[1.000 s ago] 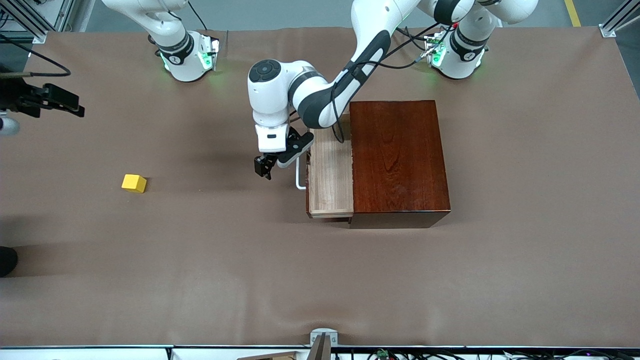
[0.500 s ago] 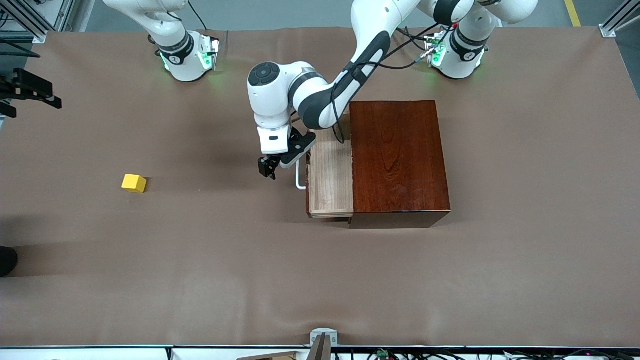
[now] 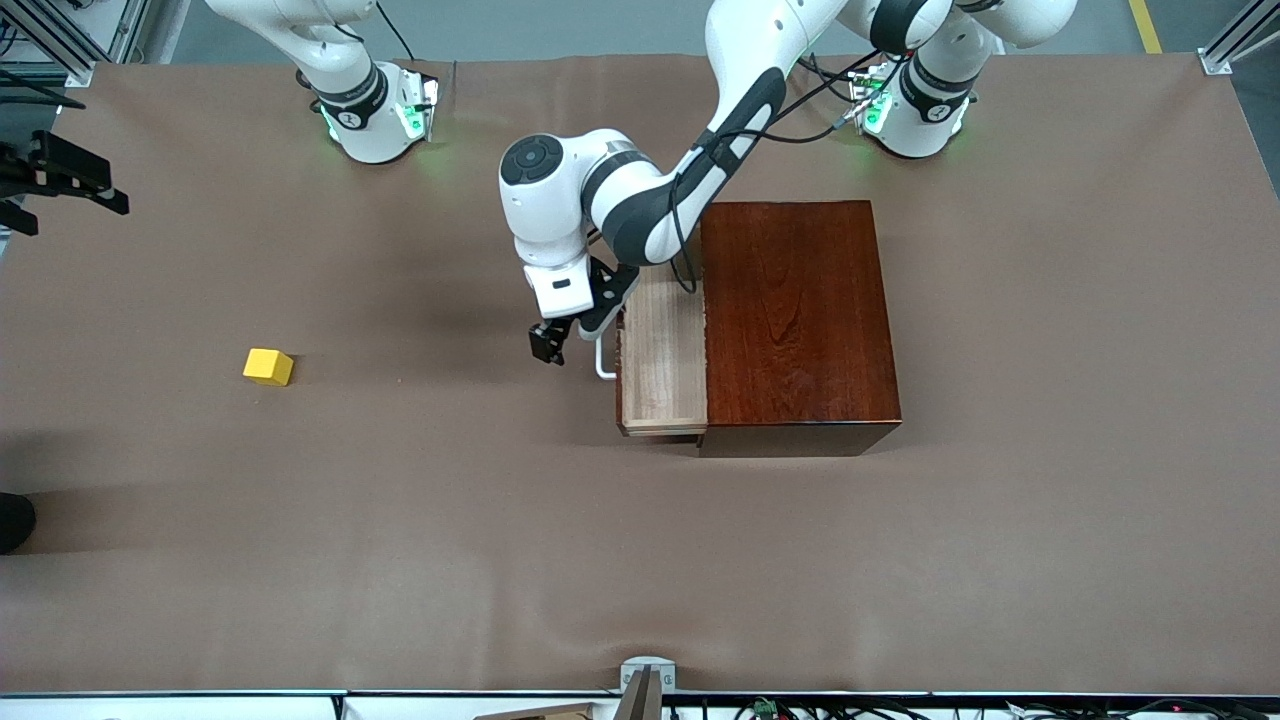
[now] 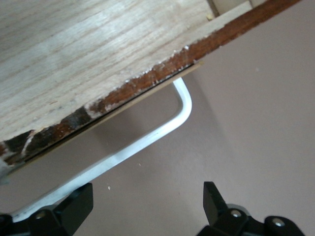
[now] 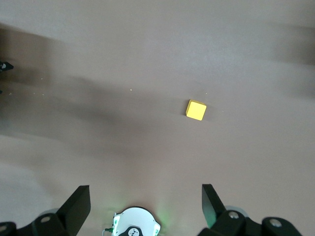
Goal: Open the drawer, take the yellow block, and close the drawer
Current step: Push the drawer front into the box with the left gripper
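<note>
The light-wood drawer with a white loop handle point(image 3: 662, 362) is shown partly drawn out of the glossy reddish-brown wooden box point(image 3: 795, 320), at centre right of the front view. Its tray appears bare where it is exposed. The small bright yellow cube point(image 3: 268, 366) is seen at middle left of that view, resting on the brown-covered bench point(image 3: 640, 560), well apart from the box and toward the right arm's end.

The left gripper point(image 3: 549, 343) is held low just beside the white loop handle point(image 4: 147, 140); in the left wrist view its fingers point(image 4: 74, 206) are seen spread apart, with nothing between them and the handle bar lying slightly off from the gap. The right gripper point(image 3: 60, 180) is seen at the upper left edge of the front view, raised over the bench margin; in the right wrist view its fingers point(image 5: 76, 204) stand wide apart and empty, with the cube in view below the camera at centre right of the frame.

The coming move is judged to turn on one relation: the cube lies on the right arm's half of the bench, closer to the right gripper than to the left. The handle's long axis runs along the drawer front, so closing is judged to require a push toward the box.
</note>
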Action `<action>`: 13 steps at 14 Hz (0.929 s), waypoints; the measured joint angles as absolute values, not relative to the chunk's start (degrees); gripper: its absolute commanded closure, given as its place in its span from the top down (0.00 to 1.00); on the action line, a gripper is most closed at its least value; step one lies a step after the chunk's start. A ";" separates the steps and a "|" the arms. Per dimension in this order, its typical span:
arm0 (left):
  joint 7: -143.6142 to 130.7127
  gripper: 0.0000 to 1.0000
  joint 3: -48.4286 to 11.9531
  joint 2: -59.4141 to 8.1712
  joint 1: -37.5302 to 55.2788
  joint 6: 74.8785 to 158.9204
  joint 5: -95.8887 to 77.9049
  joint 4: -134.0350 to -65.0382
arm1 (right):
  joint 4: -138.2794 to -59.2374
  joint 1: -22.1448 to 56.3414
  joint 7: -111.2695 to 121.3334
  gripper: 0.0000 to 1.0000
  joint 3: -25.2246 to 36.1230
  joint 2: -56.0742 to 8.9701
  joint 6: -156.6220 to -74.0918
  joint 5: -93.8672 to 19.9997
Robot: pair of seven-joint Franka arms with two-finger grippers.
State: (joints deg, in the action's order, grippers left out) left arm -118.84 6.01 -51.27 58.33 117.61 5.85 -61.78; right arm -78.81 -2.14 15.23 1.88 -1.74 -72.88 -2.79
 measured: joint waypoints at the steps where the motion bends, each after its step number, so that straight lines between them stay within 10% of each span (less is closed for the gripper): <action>1: -119.37 1.00 6.00 -51.27 57.78 115.91 5.32 -61.61 | -78.57 -2.12 15.24 1.00 1.83 -1.58 -72.69 -2.79; 13: -119.65 1.00 6.09 -51.28 51.99 98.54 4.68 -61.93 | -79.39 -1.63 15.24 1.00 1.73 -1.58 -71.61 -2.79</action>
